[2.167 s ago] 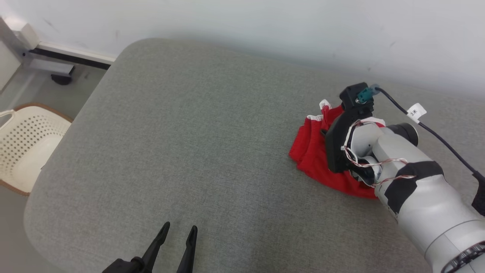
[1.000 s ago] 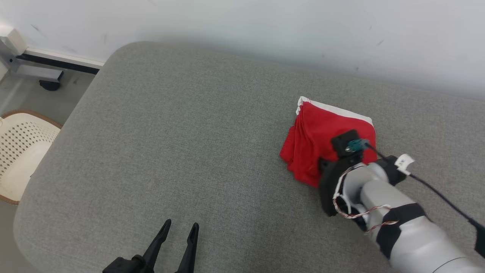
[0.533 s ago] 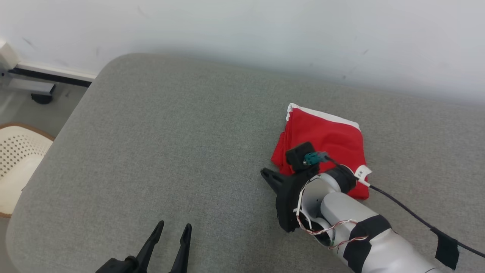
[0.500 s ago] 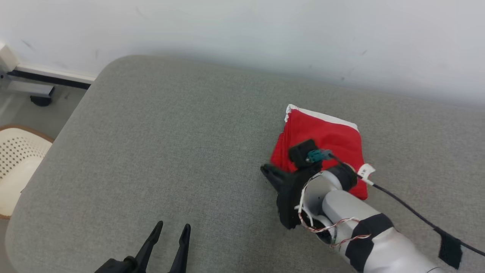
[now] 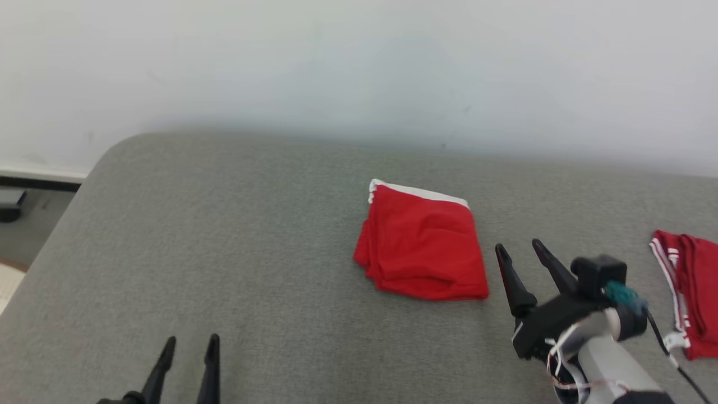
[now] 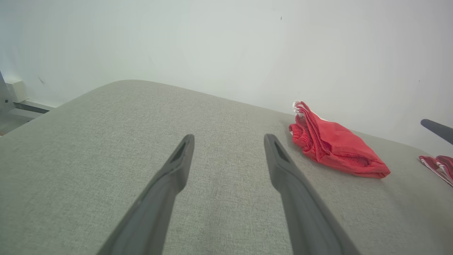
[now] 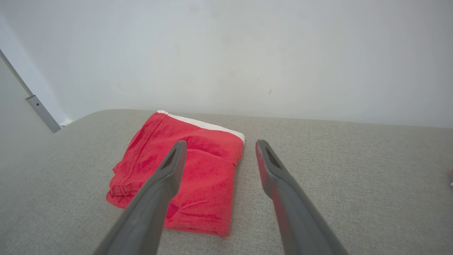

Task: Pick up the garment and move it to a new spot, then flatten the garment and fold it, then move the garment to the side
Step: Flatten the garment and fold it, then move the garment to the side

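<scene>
Since the garment lies as a neat red packet with its white band toward the far edge of the cushion, you can take the flattening and folding as done: it looks layered and roughly square. Whether the last step, moving it to the side, counts as finished is your call. It rests right of the middle, nearer the far edge than the near one, and nothing grips it.

Your right claw stands just beside the garment's right edge, jaws spread and empty, fingers pointing toward the wall. Your left claw sits by the near edge, left of middle, likewise spread and empty, well apart from the garment.

For room, you have a wide bare stretch from the garment out to the rounded far-left corner and down to the near edge. To the right it is tighter: a second red piece with white stripes lies toward the right edge, with the right claw between the two. Behind the garment the wall rises just past the far edge, so any push that way has little margin.
</scene>
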Tool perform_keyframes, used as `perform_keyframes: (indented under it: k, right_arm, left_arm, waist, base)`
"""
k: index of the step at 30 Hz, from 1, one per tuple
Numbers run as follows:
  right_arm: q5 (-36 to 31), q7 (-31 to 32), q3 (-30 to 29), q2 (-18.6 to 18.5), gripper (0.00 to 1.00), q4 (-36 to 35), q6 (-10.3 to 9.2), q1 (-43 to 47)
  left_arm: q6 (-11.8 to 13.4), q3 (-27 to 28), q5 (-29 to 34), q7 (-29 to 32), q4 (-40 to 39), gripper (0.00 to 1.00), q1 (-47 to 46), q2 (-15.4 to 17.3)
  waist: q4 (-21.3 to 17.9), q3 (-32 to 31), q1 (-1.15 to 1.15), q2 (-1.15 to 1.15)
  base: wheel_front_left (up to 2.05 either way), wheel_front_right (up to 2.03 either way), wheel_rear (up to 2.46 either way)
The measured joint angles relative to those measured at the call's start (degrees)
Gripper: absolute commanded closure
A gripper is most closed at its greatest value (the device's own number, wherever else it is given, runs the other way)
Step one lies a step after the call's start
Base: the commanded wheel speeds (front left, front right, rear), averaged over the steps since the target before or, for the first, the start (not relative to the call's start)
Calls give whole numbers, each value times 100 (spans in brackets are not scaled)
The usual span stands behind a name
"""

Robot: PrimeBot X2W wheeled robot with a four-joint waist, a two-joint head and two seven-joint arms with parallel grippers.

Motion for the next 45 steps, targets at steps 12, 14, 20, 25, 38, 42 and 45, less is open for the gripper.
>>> perform_keyframes:
  k: [12,14,20,25,38,42,45]
  right_arm:
    - [-1325,-183,-1681,733,0,-2053,1,2030]
    - [-1346,-176,-1768,757,0,-2235,0,2251]
    - [-1352,-185,-1777,738,0,-2387,0,2569]
    - [-1428,-104,-1702,654,0,-2271,0,2613]
    - [-1769,227,-1747,624,0,-2250,0,2657]
    - [-1822,357,-1767,654,0,-2353,0,2657]
    - [-1872,408,-1792,683,0,-2412,1,2659]
  left_arm:
    - [-71,816,249,0,-591,0,86,-242]
    - [-143,914,279,0,-645,0,87,-337]
    - [-257,1022,662,0,-568,0,209,-423]
    - [-259,1036,1145,0,-221,0,355,-318]
    - [-203,1168,1340,118,367,0,438,-245]
    - [-198,1140,1279,313,352,0,421,-231]
    - [-198,1136,1232,383,294,0,421,-227]
  waist:
    - [-700,-232,0,0]
    - [-779,-255,0,0]
    - [-959,-280,0,0]
    - [-1070,-274,0,0]
    - [-1065,-240,0,0]
    - [-1029,-240,1,0]
    - [-1010,-240,1,0]
  base:
    - [0,0,0]
    - [0,0,0]
    - [0,0,0]
    - [0,0,0]
    - [0,0,0]
    - [0,0,0]
    - [0,0,0]
